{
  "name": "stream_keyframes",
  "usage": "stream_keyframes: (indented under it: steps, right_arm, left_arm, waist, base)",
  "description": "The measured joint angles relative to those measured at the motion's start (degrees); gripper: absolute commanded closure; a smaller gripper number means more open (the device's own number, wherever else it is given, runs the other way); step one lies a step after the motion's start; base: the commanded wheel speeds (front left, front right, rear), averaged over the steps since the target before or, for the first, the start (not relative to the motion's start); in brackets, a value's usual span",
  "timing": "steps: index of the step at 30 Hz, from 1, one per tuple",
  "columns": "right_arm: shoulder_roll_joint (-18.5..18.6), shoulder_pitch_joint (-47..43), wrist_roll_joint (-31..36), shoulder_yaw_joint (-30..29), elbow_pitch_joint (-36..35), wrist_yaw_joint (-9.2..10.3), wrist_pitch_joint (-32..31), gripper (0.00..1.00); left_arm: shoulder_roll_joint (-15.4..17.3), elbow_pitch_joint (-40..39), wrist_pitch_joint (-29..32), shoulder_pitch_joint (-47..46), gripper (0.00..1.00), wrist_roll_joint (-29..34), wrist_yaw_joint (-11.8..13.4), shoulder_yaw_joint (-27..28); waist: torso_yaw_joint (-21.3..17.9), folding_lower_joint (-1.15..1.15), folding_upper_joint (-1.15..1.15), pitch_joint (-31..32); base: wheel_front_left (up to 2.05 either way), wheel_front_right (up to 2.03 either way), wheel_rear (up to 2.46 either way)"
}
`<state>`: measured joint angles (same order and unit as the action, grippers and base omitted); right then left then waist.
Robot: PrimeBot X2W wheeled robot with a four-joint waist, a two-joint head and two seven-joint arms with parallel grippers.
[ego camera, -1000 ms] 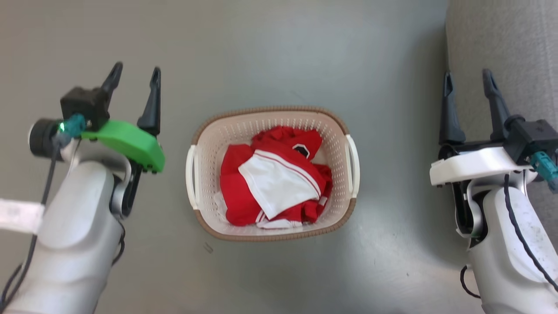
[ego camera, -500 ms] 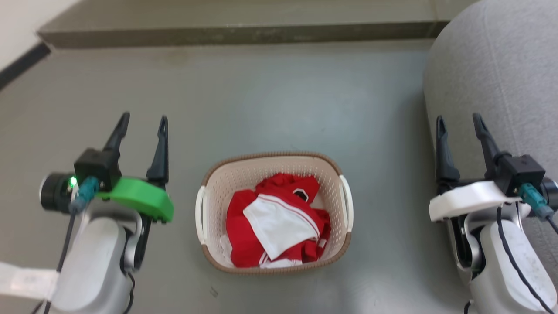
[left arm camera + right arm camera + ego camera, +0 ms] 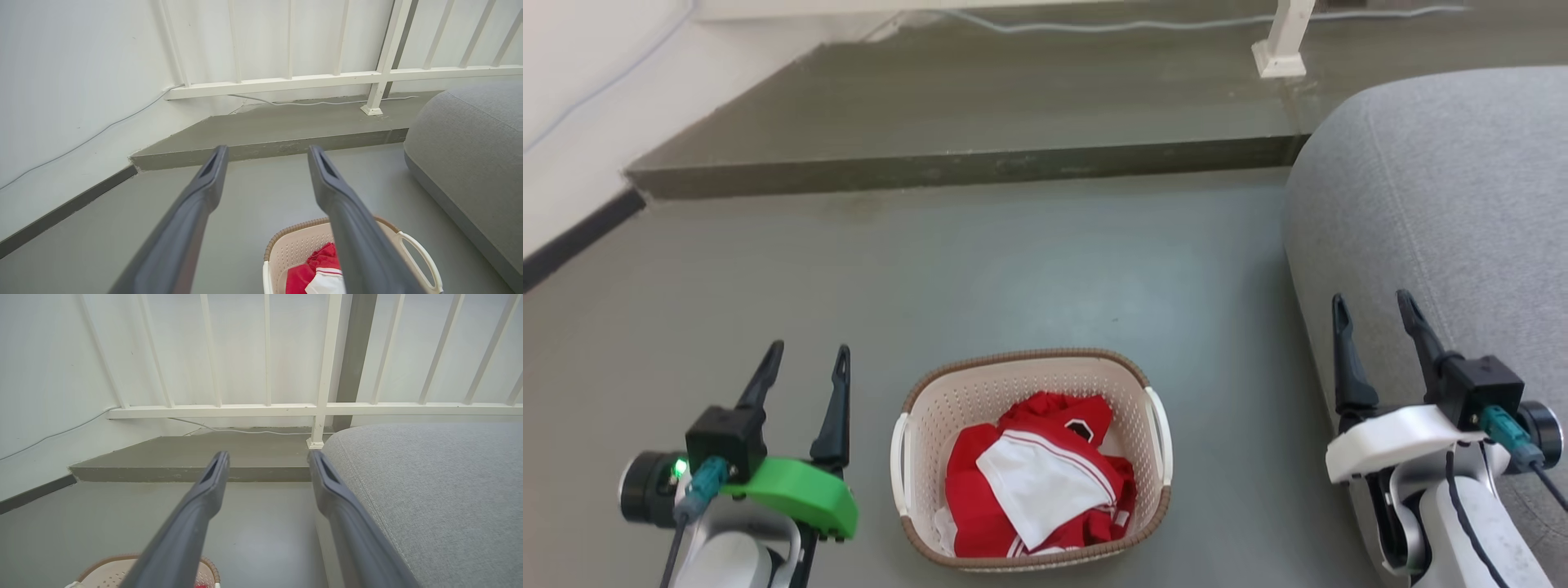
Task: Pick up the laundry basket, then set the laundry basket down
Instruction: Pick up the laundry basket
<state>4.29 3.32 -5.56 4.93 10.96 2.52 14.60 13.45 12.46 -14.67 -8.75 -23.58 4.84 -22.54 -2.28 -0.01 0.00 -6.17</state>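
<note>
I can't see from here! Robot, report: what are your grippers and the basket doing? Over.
Left gripper open, right gripper open, both empty. Laundry basket on floor between them, red and white clothes inside. Grey cushion close by right gripper.

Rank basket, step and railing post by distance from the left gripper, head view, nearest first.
From the left gripper:
1. basket, on the floor just to its right.
2. step, across the bare floor ahead.
3. railing post, standing on the step, far ahead and to the right.
</note>
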Motion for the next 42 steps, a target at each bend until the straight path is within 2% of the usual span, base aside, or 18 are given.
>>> stream_keyframes:
  steps: [18, 42]
  right_arm:
    - [0.00, -3.33, -0.01, 0.21, -0.04, -0.25, -0.01, 0.00]
    - [-0.07, -4.90, -0.29, 0.25, -0.33, -0.44, -0.01, 0.00]
  left_arm:
    - [0.29, -6.15, 0.00, 7.94, 0.00, 0.26, 1.29, 2.40]
    - [0.24, -10.69, 0.97, 11.45, 0.00, 0.87, 1.76, 3.58]
  waist:
    - [-0.67, 0.00, 0.00, 3.16]
    - [-0.45, 0.00, 0.00, 3.44]
  base:
    - [0.00, 0.00, 0.00]
    - [0.00, 0.00, 0.00]
